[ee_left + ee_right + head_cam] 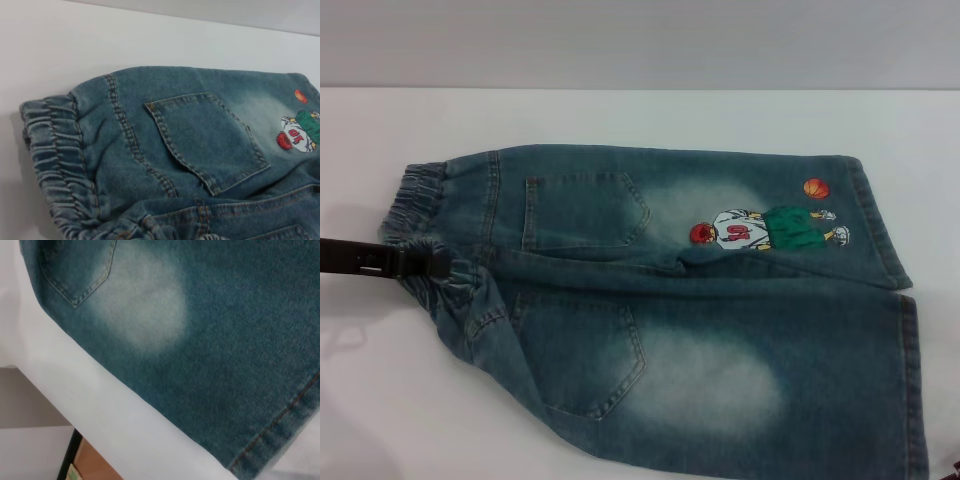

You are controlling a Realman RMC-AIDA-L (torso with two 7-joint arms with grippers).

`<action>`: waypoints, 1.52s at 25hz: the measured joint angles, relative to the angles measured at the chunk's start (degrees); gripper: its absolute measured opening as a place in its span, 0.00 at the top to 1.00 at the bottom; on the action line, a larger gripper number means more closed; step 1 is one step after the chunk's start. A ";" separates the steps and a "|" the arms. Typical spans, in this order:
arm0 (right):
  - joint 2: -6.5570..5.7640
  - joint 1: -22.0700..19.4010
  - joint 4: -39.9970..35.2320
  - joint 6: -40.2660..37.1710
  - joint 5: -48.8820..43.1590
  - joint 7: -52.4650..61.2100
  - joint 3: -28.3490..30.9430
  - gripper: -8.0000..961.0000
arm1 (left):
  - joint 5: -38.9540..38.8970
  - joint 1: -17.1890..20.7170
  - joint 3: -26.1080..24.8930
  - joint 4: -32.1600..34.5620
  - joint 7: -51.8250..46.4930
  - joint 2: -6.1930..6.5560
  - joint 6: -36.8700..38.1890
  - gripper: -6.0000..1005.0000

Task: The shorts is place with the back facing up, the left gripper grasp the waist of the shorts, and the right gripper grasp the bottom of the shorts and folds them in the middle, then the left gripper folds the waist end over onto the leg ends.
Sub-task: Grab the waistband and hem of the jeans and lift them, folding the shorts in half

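Observation:
The faded blue-green denim shorts (720,330) lie flat on the white table (620,120), back pockets up. The ruched waist (420,190) is at the left and the leg hems (910,380) at the right. An embroidered basketball player (770,228) sits on the far leg. My left gripper (438,262) reaches in from the left as a black bar, its tip at the middle of the waistband, where the denim bunches. The left wrist view looks closely at the waistband (55,150) and a back pocket (210,140). A dark sliver (951,468) by the near hem is all that shows of my right gripper.
The right wrist view shows the near leg's hem (280,435) lying close to the table's front edge (100,405), with floor (30,400) below it. Bare white table surrounds the shorts at the back and left.

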 joint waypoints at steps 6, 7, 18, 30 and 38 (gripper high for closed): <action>0.46 0.13 0.16 1.00 0.07 0.13 -1.07 0.20 | 0.01 0.01 0.00 0.10 0.05 0.00 0.04 0.94; 0.58 0.24 0.16 1.11 0.03 0.14 -1.09 0.20 | 0.00 0.01 0.00 0.07 0.08 0.00 0.04 0.94; 0.81 0.89 0.68 1.85 0.09 0.07 -1.13 0.20 | -0.07 -0.01 0.00 -0.04 0.21 -0.01 0.03 0.94; 1.06 1.85 1.46 2.22 0.10 -0.05 -1.13 0.20 | -0.58 -0.06 0.00 -0.04 0.38 -0.09 0.03 0.94; 1.38 2.08 1.98 2.34 -0.03 -0.11 -1.17 0.21 | -0.60 -0.09 0.00 -0.03 0.39 -0.10 0.03 0.94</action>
